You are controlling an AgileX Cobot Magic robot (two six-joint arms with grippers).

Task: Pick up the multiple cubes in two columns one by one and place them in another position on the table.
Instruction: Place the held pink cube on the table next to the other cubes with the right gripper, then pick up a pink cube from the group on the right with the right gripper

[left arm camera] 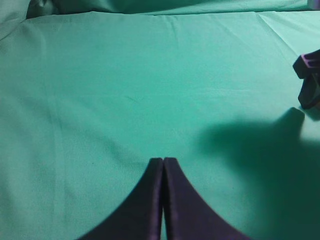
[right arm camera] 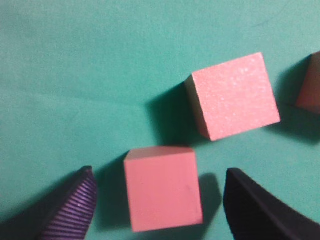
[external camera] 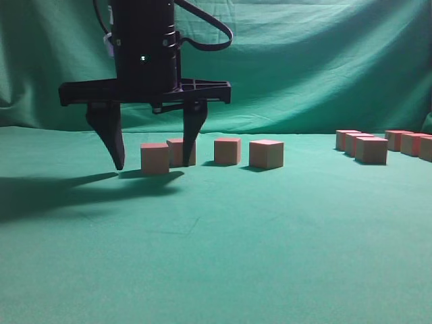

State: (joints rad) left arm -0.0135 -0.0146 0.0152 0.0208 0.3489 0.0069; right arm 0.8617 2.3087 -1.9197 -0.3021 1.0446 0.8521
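Hanging low over the green worktop (external camera: pixel 216 256), the right end effector (external camera: pixel 155 156) is standing spread around the nearest cube (external camera: pixel 154 158) of a row of four; its fingers (right arm camera: pixel 70 212) are sitting clear of the cube's sides, gripping nothing. Just behind, a second cube (external camera: pixel 177 151) is partly hiding behind one finger. Farther right, the remaining cubes (external camera: pixel 385 144) are sitting in two columns. The left end effector (left arm camera: pixel 163 161) is hovering over bare cloth, pressed together and empty.
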